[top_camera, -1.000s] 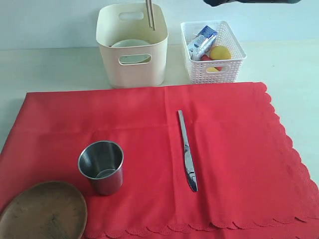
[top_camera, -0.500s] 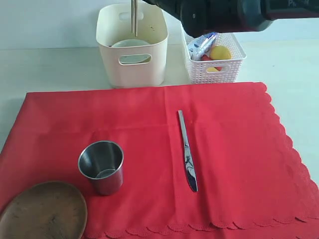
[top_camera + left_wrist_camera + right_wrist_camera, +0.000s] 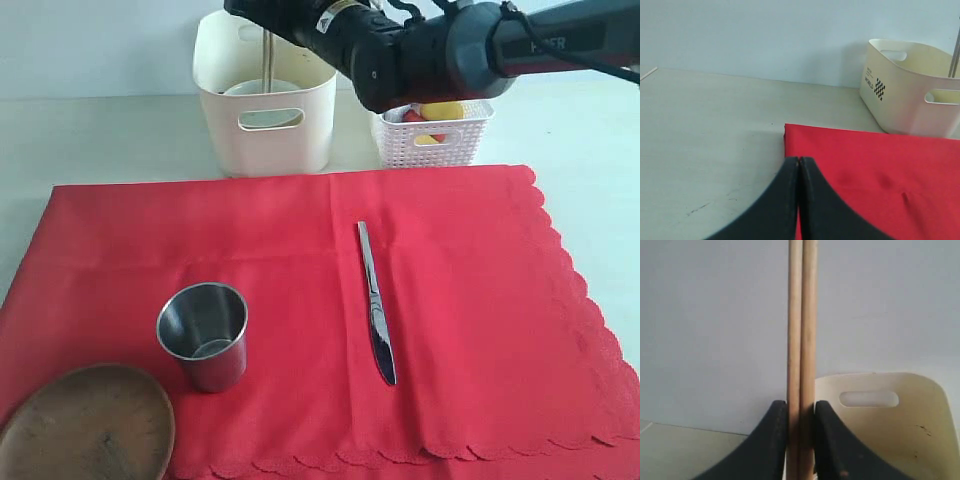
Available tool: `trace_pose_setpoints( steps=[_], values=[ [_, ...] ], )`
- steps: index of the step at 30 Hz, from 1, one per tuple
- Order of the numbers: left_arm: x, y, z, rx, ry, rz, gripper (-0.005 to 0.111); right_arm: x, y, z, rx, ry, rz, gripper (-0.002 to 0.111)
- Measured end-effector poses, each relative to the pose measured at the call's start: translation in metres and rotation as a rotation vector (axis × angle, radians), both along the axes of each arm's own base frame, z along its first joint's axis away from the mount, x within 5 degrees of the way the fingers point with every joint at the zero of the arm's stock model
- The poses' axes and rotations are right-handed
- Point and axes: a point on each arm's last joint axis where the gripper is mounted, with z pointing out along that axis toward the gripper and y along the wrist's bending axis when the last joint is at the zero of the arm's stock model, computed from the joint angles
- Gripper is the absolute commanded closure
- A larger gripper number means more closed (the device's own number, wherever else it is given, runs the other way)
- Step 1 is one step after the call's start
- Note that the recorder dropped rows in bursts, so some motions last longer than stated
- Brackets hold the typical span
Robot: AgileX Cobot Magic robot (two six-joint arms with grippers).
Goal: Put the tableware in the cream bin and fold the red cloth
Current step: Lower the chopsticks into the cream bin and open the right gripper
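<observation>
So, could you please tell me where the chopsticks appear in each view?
Exterior: chopsticks upright, dipping into the cream bin, top, left of centre.
Left wrist: sticks over the bin, at the picture's edge.
Right wrist: mid-picture, clamped in the right end effector.
Shared landmark: cream bin.

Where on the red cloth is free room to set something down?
Free: red cloth right of the knife up to its scalloped edge, and the strip between cream bin and steel cup. Crowded: near left corner, cup beside wooden plate.
</observation>
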Motion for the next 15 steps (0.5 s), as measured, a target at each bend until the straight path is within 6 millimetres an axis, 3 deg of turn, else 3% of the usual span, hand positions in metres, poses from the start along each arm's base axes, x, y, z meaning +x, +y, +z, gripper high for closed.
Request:
trace_pose_setpoints(
  steps=[8,15],
  values=[
    [0.0,0.0,0.0,0.0,0.0,0.0,0.104,0.0033,-0.004,-0.0045,0.057,0.021,-0.061,0.106],
    [0.0,0.0,0.0,0.0,0.0,0.0,0.104,0.0027,-0.0038,-0.0092,0.043,0.072,-0.059,0.076]
  ],
)
